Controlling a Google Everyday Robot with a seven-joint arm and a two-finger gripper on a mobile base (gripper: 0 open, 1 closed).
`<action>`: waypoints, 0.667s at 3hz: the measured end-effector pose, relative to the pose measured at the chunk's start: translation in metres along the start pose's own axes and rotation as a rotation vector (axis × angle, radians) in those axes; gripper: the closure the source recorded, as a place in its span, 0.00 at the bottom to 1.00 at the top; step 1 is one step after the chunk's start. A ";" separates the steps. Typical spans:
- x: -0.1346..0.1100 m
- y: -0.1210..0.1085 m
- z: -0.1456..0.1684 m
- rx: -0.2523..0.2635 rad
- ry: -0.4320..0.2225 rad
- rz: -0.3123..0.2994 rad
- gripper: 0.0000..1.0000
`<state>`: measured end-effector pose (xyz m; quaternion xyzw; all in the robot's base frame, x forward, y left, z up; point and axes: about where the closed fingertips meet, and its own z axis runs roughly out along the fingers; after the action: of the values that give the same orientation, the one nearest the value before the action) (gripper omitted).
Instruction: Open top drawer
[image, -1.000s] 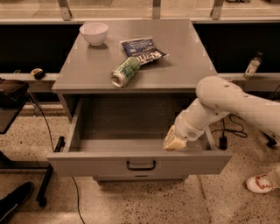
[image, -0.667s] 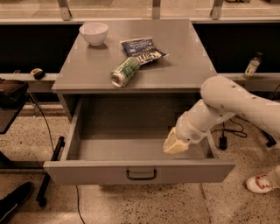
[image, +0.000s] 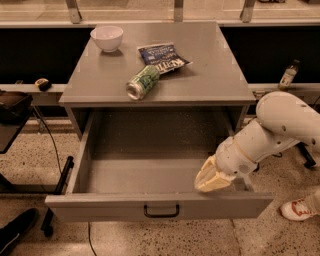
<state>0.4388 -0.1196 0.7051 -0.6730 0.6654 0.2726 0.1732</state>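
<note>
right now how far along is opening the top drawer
Done: the grey metal top drawer with the small black bar handle stands pulled far out, its grey floor showing. In hand: the cream pincer sits inside it, just behind the front panel. Left: probably only lifting the pincer clear.

Grey all over on the top drawer (image: 110, 209), with a small black handle (image: 161, 211) at the centre of its front. The cream-yellow gripper (image: 212, 180) sits inside the drawer's right front corner, on a glossy white arm (image: 280, 125). On the grey cabinet top (image: 215, 75) are a white bowl (image: 107, 37), a green-and-silver can (image: 142, 82) and a dark blue bag (image: 162, 57) with white lettering. The floor (image: 30, 160) is speckled beige, and there's a white shoe (image: 295, 209) with red trim.
</note>
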 end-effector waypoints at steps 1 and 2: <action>0.000 0.021 -0.010 -0.024 -0.024 -0.001 1.00; -0.003 0.027 -0.027 0.012 -0.041 -0.011 1.00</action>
<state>0.4155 -0.1350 0.7316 -0.6699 0.6596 0.2814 0.1921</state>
